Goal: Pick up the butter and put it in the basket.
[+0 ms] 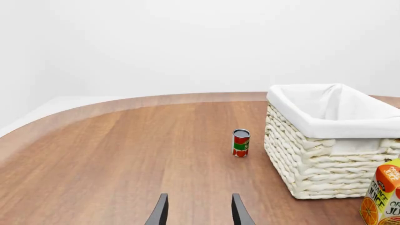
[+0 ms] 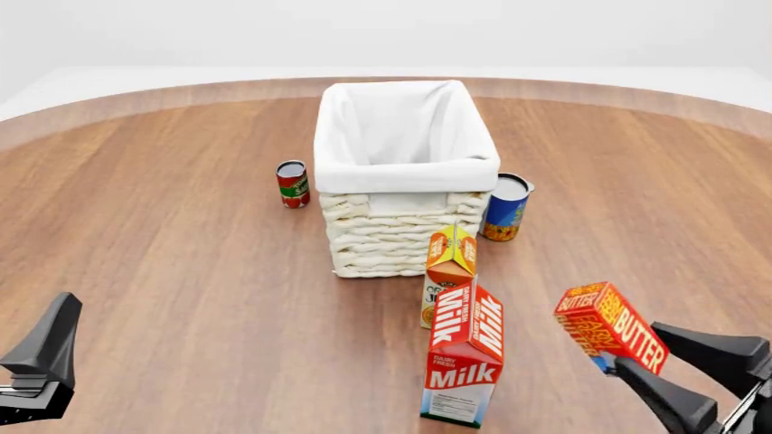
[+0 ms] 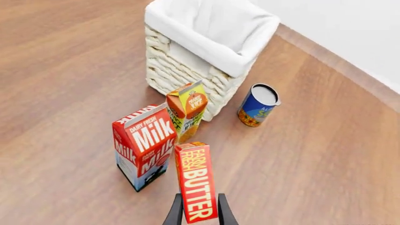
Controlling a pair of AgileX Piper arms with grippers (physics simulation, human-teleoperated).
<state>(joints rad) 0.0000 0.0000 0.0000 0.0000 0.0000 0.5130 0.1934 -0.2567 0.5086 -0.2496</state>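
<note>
Both fingers of the right gripper [image 3: 196,212] pinched the butter [image 2: 610,326], apparently lifted clear of the table, long axis pointing ahead-left toward the basket [image 2: 406,172] beyond the milk carton [image 2: 465,354], while the far-off left gripper [image 1: 197,211] stood open.

Front view looked forward and down from behind the arms over the whole table [image 2: 157,271]; left wrist sat low, facing the far edge; right wrist looked steeply down, sharing basket [image 2: 404,237] [image 1: 325,173] [image 3: 181,70] and juice [image 2: 449,267] [image 1: 382,197] [image 3: 186,110].
</note>
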